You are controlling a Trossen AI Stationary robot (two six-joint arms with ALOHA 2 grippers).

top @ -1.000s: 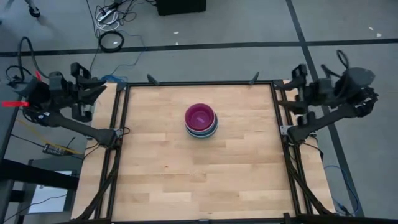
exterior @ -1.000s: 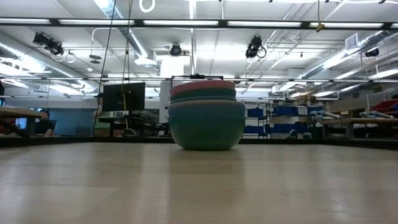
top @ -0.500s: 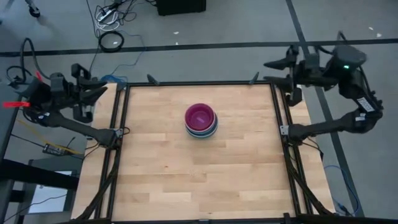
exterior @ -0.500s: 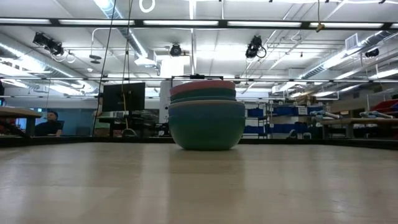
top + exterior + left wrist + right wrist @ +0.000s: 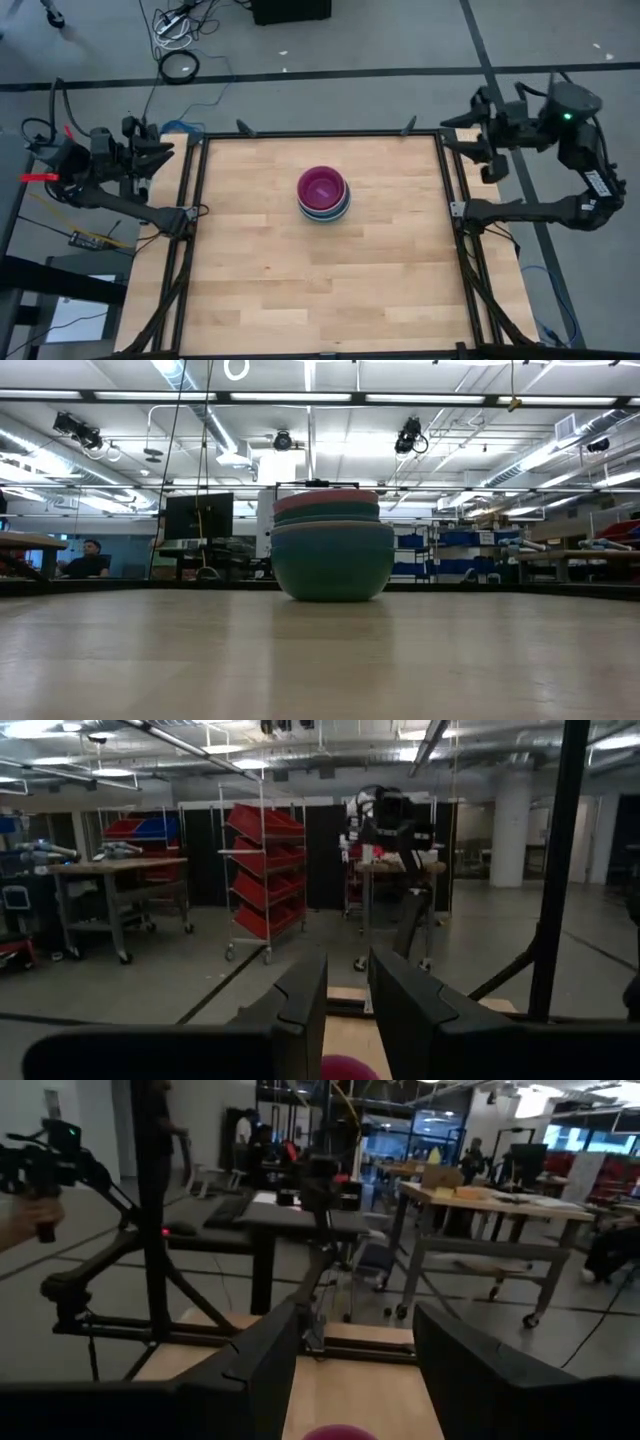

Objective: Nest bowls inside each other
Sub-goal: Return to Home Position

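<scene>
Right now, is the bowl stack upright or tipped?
Upright. In the low view the bowl stack sits flat on the table, rims level, nothing leaning.

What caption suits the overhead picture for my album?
Nested bowls stand on the table, magenta on top; left gripper and right gripper sit off its sides.

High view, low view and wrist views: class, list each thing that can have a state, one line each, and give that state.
stack of bowls: nested, upright, on the table, touched by neither claw.
magenta bowl: topmost, empty.
teal bowl: lowest, resting on the table.
left claw: narrowly open, empty, beyond the table's left edge.
right claw: half open, empty, beyond the table's right edge.
</scene>
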